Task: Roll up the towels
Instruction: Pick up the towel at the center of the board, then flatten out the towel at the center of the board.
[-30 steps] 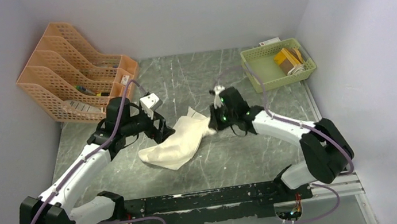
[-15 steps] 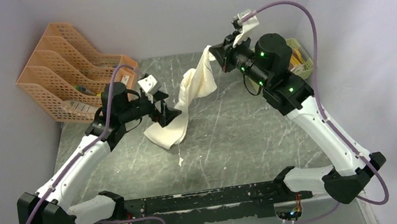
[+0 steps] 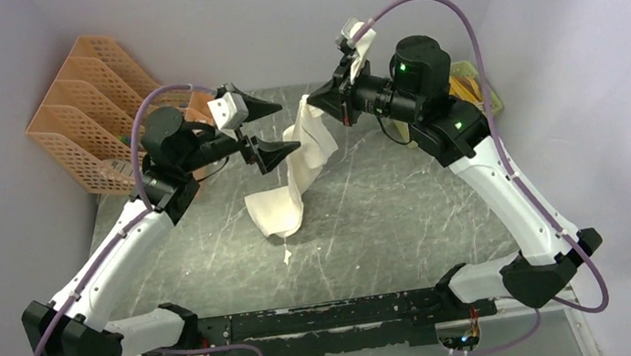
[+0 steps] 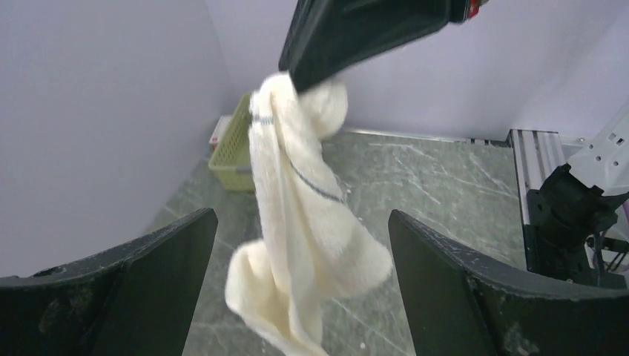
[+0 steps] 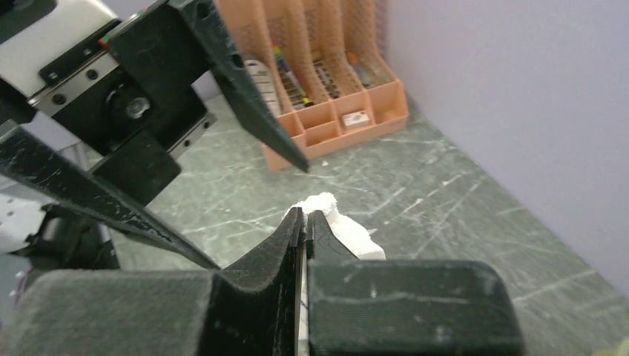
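Cream towel (image 3: pixel 296 168) dangles from right tool (image 3: pixel 314 104); left tool (image 3: pixel 287 125) agape.

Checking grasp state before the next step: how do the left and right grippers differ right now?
The left gripper is wide open, holding nothing; the right gripper is shut on the top end of the cream towel. The towel hangs down from the right gripper; the left gripper only faces it. Shared: both are raised off the table, pointing toward each other.

My count from the console
Two arms: left gripper (image 3: pixel 288 124), right gripper (image 3: pixel 316 101); one cream towel (image 3: pixel 284 210) at the right gripper's tips; one orange rack (image 3: pixel 91 106) behind the left; one green basket (image 4: pixel 236 144) behind the right.
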`<state>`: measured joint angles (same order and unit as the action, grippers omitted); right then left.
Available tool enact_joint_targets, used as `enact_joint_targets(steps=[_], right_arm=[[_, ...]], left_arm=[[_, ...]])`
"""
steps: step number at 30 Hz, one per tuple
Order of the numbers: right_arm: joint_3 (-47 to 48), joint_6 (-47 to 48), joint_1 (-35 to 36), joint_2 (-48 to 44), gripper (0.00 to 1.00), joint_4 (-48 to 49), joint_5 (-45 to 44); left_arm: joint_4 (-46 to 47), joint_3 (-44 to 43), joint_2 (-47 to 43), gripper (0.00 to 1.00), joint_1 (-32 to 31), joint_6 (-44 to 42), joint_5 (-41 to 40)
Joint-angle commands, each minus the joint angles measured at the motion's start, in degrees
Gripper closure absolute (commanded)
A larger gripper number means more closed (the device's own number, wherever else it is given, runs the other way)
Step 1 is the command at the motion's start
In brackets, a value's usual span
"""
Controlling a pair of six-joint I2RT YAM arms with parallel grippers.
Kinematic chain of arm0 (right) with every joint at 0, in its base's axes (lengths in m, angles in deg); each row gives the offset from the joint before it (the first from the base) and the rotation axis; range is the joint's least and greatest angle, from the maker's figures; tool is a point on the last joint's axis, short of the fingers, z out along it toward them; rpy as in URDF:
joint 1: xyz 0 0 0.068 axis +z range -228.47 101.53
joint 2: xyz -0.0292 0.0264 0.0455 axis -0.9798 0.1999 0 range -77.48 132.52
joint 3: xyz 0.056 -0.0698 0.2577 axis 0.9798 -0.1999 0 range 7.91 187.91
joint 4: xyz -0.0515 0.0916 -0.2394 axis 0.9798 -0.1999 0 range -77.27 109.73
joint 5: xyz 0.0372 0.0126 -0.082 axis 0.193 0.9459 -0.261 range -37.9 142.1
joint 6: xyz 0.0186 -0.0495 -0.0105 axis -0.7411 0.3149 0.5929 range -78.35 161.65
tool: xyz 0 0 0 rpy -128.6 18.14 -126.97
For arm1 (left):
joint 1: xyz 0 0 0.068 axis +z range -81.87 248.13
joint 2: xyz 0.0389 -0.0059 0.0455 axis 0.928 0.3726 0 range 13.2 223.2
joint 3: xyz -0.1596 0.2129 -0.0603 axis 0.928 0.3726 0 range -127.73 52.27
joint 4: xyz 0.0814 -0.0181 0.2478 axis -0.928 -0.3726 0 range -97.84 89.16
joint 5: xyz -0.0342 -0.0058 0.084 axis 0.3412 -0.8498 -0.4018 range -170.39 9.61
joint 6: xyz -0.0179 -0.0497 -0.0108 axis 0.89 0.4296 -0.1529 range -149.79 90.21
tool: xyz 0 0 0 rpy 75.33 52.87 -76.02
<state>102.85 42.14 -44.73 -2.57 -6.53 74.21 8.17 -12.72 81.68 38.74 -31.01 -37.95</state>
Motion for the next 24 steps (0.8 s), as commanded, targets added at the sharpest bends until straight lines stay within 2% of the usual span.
enact_joint_targets(steps=[1,6,9,13,15,16,17,20,21,22,23,24], right_arm=[[1.26,0.65,0.09,-0.41,1.0,-0.66,8.11],[0.45,0.23,0.1,-0.16,1.0,-0.71,10.73],[0.29,0.13,0.1,-0.39,1.0,-0.49,12.03],[0.28,0.59,0.09,-0.38,1.0,-0.84,12.42],[0.34,0.94,0.05,-0.23,1.0,-1.14,12.43],[0.36,1.14,0.03,-0.21,1.0,-1.3,12.31],[0.34,1.36,0.02,-0.21,1.0,-1.45,12.03],[0.62,2.15,0.01,-0.16,1.0,-2.1,9.93],[0.76,2.16,0.01,-0.06,0.94,-2.38,8.01],[0.86,1.89,0.01,0.02,0.64,-2.53,5.39],[0.65,1.7,0.01,0.05,0.39,-2.45,1.76],[0.11,1.07,0.01,-0.13,0.21,-1.71,-4.07]], left_arm=[[6.22,-1.59,2.53,0.01,-1.59,-4.82,2.74],[7.59,-3.32,5.61,0.01,-1.72,-6.44,2.85],[6.91,-5.24,7.75,0.14,-1.73,-6.87,4.21],[7.28,-7.63,10.11,0.41,-1.73,-6.44,9.37],[6.25,-9.11,11.3,0.58,-1.73,-6.88,12.65],[5.6,-9.77,11.81,0.8,-1.73,-7.19,13.91],[4.83,-10.28,12.11,0.91,-1.73,-7.28,14.27],[1.85,-10.54,11.64,0.93,-1.73,-9.75,14.91],[0.81,-10.51,11.15,0.93,-1.68,-10.66,13.97],[-0.53,-10.57,10.59,0.93,-1.64,-11.76,12.83],[-1.66,-10.71,10.08,0.93,-1.6,-13.08,11.49],[-2.7,-10.95,9.57,0.93,-1.49,-14.02,10.02]])
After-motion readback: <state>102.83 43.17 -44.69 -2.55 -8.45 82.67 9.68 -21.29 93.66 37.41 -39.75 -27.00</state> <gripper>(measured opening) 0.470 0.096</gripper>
